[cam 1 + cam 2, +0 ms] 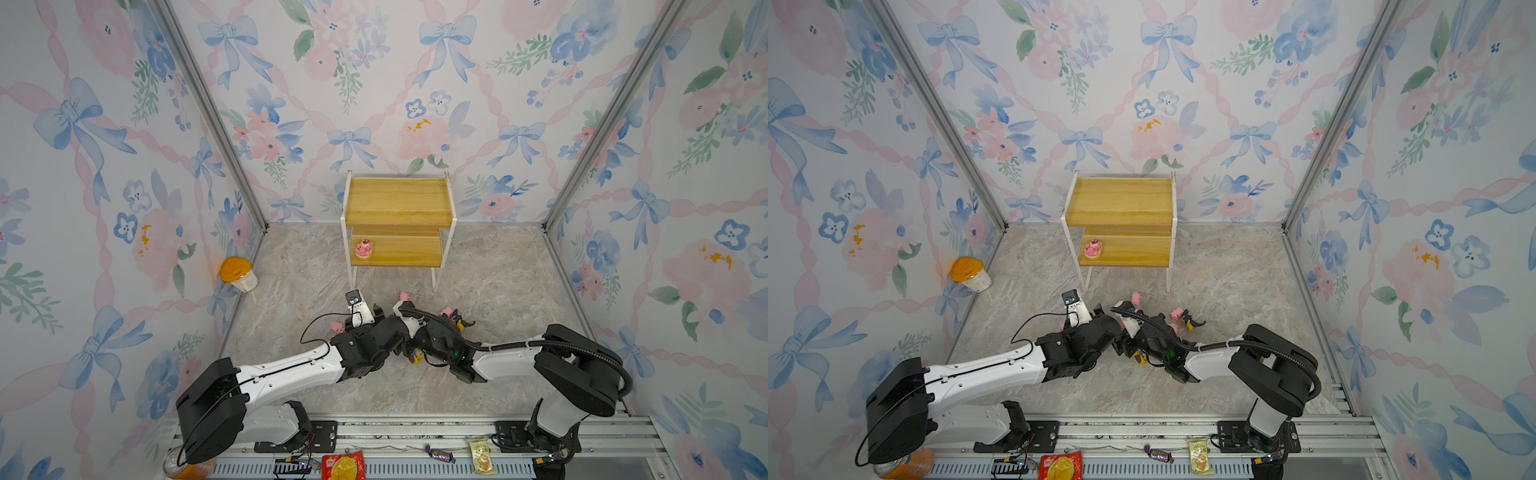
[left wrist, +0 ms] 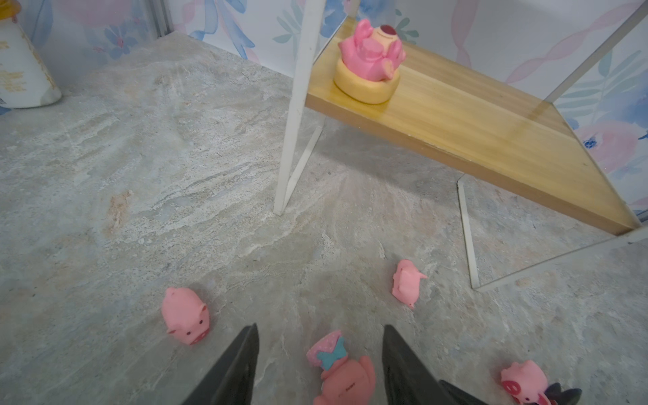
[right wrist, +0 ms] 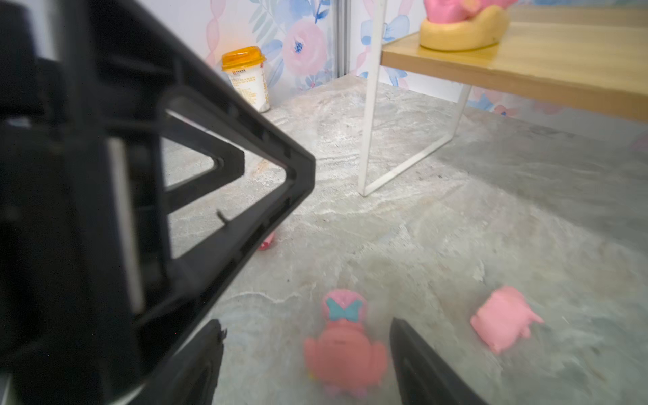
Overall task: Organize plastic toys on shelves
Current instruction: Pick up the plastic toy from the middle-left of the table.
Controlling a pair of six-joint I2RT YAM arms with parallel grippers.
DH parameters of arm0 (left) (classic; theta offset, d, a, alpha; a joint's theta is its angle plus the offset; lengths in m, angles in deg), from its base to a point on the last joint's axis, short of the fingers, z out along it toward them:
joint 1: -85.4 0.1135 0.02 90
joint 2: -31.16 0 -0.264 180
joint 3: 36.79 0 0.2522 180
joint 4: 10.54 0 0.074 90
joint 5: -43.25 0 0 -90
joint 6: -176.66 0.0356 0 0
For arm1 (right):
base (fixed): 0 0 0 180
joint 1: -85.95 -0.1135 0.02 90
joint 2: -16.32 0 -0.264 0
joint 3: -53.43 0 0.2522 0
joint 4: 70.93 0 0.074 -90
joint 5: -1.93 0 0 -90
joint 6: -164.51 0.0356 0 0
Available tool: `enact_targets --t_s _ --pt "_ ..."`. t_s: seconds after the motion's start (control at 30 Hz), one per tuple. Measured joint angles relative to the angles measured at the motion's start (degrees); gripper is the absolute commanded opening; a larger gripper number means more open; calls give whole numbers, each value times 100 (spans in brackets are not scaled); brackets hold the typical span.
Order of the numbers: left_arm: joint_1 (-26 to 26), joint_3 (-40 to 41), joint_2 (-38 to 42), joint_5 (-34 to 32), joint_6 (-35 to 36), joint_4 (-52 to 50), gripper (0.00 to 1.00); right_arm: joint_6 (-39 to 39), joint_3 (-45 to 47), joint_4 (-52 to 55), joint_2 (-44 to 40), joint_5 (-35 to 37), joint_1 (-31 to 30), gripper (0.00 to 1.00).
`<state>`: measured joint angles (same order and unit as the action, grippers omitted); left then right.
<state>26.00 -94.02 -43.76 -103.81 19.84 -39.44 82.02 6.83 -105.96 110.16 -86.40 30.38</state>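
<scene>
The shelves [image 1: 399,208] stand at the back wall, and a pink pig on a round base [image 1: 364,249] sits at the left end of the lower board [image 2: 491,140]. A pink figure with a blue bow [image 2: 345,375] lies on the floor. My left gripper [image 2: 319,328] is partly open and closing, high above the floor. My right gripper [image 3: 305,322] is open well above the floor. Small pink pigs lie nearby [image 2: 186,315] [image 2: 406,282] [image 2: 524,380]. A black-and-yellow creature [image 1: 459,321] and a yellow-haired doll [image 1: 417,355] lie by the right arm.
An orange-lidded cup [image 1: 239,274] stands at the left wall. Snack packets [image 1: 343,465] [image 1: 482,457], a wrapped candy [image 1: 438,453] and an orange can [image 1: 187,469] lie at the front rail. The left gripper's finger [image 3: 210,175] fills much of the right wrist view.
</scene>
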Motion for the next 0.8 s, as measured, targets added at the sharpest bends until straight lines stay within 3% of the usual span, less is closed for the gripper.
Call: enact_targets --t_s 0.23,0.43,0.8 --pt "-249 -144 -562 -306 -1346 -629 56 332 710 752 -1292 74 409 77" --pt "-247 -142 -551 -472 -1921 -903 55 409 981 1521 -2507 251 564 77" --pt "308 -138 -1165 -529 -2354 -1200 56 404 990 1923 -2524 481 568 77"
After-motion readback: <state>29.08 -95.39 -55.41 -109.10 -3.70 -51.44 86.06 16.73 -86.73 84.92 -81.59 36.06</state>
